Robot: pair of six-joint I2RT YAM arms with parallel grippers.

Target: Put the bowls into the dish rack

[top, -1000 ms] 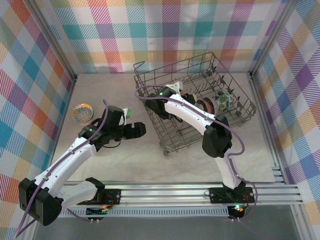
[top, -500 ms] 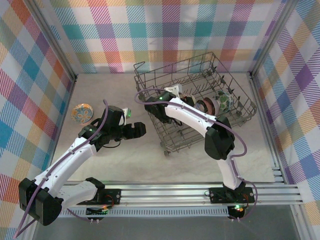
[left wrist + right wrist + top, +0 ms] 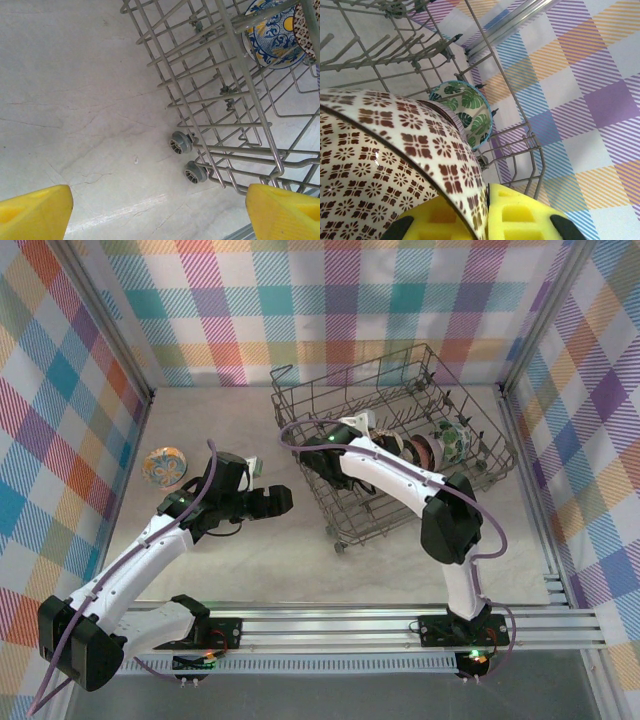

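Progress shows inside the dish rack, nudged sideways as the right hand, clamped on the rim of the lattice bowl, carries it deeper toward the green-leaf bowl, so release looks near; the left hand hovers open beside the rack.

The large grey wire dish rack sits on the pale tabletop, right of centre in the top view. The green-leaf ceramic bowl stands inside it, toward its right end. In the right wrist view the brown-lattice ceramic bowl sits lower left, in front of the leaf bowl. The round orange-teal ceramic bowl lies on the tabletop at far left, well apart from the rack.
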